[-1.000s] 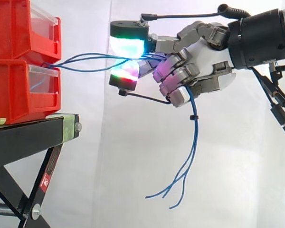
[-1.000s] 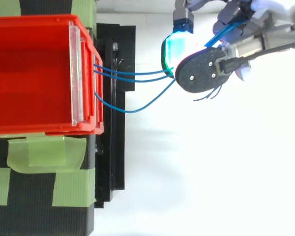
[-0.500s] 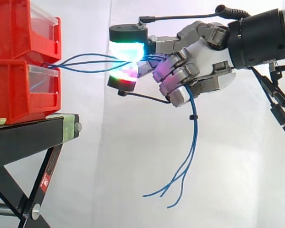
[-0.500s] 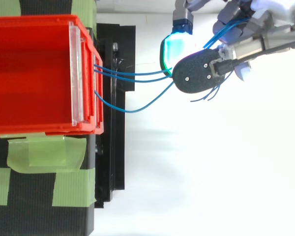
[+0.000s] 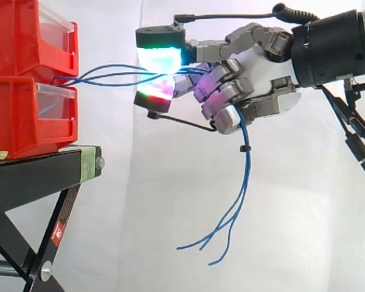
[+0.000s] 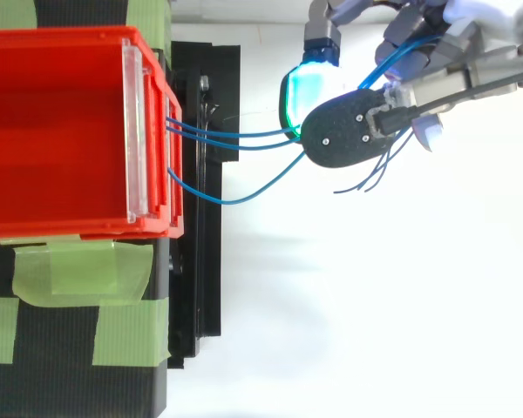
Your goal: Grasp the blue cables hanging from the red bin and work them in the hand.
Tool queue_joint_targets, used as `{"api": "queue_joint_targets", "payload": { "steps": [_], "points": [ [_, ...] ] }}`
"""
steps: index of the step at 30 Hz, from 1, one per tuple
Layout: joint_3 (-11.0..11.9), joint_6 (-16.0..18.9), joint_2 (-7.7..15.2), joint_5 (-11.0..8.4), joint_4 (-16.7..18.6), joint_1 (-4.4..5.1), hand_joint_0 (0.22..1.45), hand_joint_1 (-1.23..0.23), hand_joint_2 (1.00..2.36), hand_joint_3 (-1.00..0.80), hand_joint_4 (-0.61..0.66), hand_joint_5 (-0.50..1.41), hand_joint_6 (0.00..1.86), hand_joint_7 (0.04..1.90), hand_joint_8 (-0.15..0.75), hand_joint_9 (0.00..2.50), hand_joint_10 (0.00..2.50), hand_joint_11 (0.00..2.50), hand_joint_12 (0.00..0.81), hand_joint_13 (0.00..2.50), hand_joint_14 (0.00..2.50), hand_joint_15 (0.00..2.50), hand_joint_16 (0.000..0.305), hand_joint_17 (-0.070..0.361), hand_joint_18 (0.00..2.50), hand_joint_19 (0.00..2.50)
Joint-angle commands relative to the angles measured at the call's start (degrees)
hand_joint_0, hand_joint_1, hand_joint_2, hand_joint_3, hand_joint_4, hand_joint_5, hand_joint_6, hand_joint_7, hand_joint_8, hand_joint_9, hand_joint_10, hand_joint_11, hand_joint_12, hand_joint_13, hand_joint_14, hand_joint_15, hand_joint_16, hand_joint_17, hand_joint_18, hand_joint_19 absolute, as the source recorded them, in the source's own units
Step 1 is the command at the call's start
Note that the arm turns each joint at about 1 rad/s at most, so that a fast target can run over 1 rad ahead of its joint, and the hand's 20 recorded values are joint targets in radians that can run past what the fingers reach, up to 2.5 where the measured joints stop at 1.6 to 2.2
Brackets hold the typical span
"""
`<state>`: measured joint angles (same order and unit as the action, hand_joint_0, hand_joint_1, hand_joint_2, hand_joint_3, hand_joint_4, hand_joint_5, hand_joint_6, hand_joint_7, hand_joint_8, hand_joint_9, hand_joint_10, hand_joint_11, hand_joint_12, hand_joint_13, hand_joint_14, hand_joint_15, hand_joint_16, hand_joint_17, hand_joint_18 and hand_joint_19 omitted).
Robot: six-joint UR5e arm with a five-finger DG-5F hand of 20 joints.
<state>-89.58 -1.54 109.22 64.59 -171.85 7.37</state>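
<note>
Several blue cables [image 5: 244, 164] span from the red bin [image 5: 18, 121] at left to the hand [image 5: 255, 67] at upper right, pinched between its curled fingers, ends dangling below: grasp apparently made, working them in progress.

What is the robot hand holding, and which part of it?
The hand holds the blue cables, pinched partway along between its glowing pads. One end runs to the red bin; the loose ends dangle below the hand.
</note>
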Motion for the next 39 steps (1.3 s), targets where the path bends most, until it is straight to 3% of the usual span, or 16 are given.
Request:
{"api": "queue_joint_targets", "payload": {
  "steps": [1, 12, 19, 25, 30, 34, 39],
  "points": [
    [-0.1, 0.1, -0.1, 0.01, 0.0, 0.02, 0.97, -0.69, 1.02, -0.23, 0.16, -0.12, 1.01, 1.03, 0.649, 1.84, 2.50, 2.50, 0.730, 2.10, 2.50, 2.00, 0.210, 0.158, 2.50, 0.59],
    [0.0, 0.0, 0.0, -0.08, 2.4, 0.54, 0.98, -0.68, 1.03, -0.17, 0.17, -0.12, 1.05, 1.01, 0.649, 1.84, 2.50, 2.50, 0.730, 2.10, 2.50, 2.00, 0.210, 0.158, 2.50, 0.59],
    [0.0, -1.5, 0.0, -1.31, 2.9, 2.21, 0.97, -0.67, 1.02, 0.04, 0.19, -0.09, 1.07, 1.01, 0.649, 1.84, 2.50, 2.50, 0.730, 2.10, 2.50, 2.00, 0.210, 0.158, 2.50, 0.59],
    [0.0, -1.7, 0.0, -1.31, 1.5, 3.71, 0.97, -0.67, 1.02, 0.07, 0.20, -0.09, 1.09, 1.01, 0.649, 1.84, 2.50, 2.50, 0.730, 2.10, 2.50, 2.00, 0.210, 0.158, 2.50, 0.59],
    [-0.1, -1.6, 0.0, -1.40, 1.2, 4.15, 0.98, -0.69, 1.01, 0.14, 0.22, -0.11, 1.10, 0.98, 0.649, 1.84, 2.50, 2.50, 0.730, 2.10, 2.50, 2.00, 0.210, 0.158, 2.50, 0.59],
    [0.0, -1.5, 0.0, -1.40, 1.0, 4.23, 0.96, -0.69, 1.02, 0.01, 0.22, -0.12, 1.08, 0.99, 0.649, 1.84, 2.50, 2.50, 0.730, 2.10, 2.50, 2.00, 0.210, 0.158, 2.50, 0.59],
    [0.0, -1.5, 0.1, -1.58, 1.2, 4.32, 0.97, -0.68, 1.02, 0.02, 0.21, -0.12, 1.07, 0.99, 0.649, 1.84, 2.50, 2.50, 0.730, 2.10, 2.50, 2.00, 0.210, 0.158, 2.50, 0.59]
  ]
}}
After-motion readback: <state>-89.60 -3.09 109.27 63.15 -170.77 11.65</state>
